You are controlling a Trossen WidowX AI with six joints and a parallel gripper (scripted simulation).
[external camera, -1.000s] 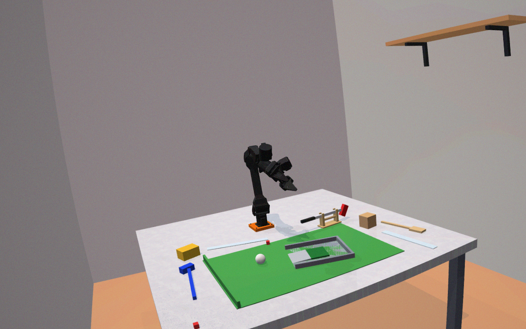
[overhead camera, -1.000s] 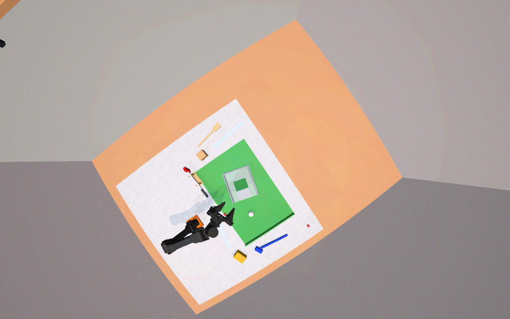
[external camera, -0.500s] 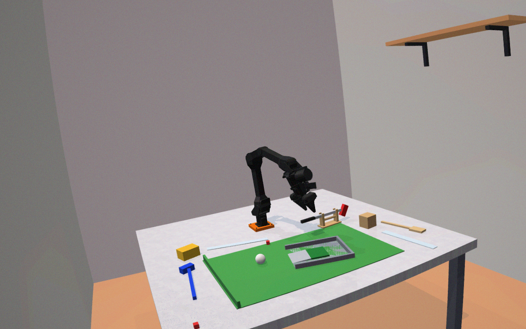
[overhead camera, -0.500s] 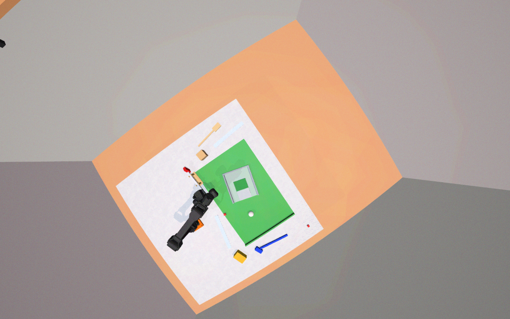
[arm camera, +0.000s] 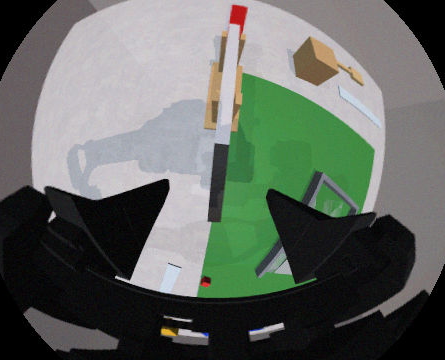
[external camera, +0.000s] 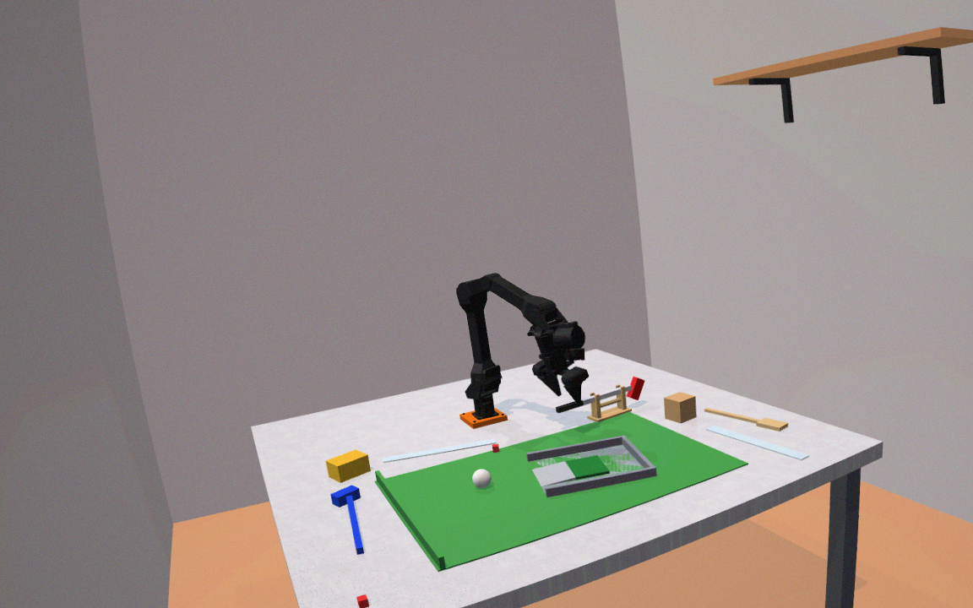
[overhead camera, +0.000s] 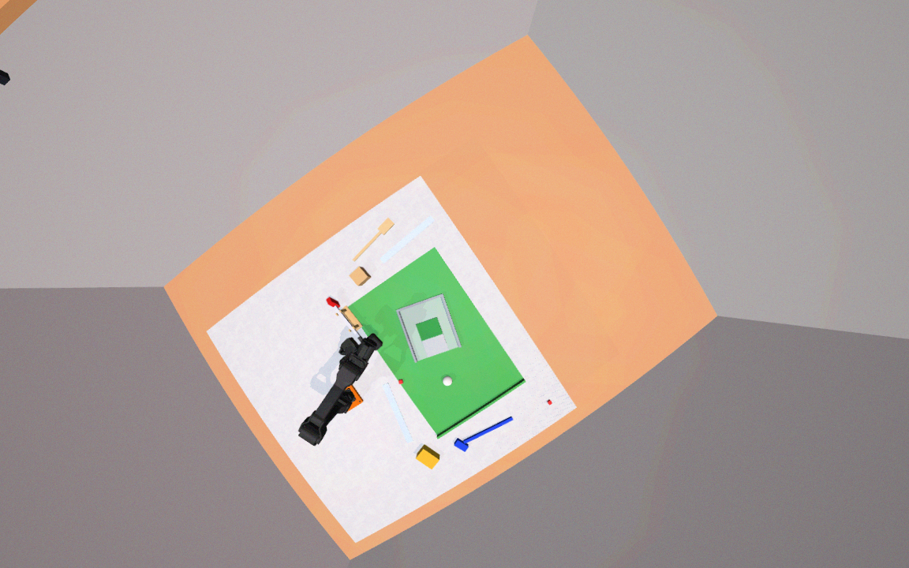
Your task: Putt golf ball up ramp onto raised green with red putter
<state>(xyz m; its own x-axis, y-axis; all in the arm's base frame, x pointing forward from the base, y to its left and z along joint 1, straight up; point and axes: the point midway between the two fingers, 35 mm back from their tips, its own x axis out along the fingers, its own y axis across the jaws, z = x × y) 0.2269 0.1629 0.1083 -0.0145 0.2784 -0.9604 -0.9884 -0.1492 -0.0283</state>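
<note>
Red putter (overhead camera: 333,302) on wooden stand (overhead camera: 351,317), top view: not yet picked, golf ball (overhead camera: 447,380) on mat, unputted. Exterior: gripper (external camera: 562,382) wide open, empty, just above black grip end. Wrist: grip (arm camera: 217,183) centred between fingers; grasp + putt left.

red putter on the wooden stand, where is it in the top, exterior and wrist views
Top: the red-headed putter lies just off the green mat's upper-left edge, beyond the open fingers.
Exterior: red-headed putter right of the arm, resting on the small wooden stand.
Wrist: red-headed putter runs up the centre, red head at top, black grip between the fingers.
Shared landmark: tan wooden cube beside the red head.
</note>
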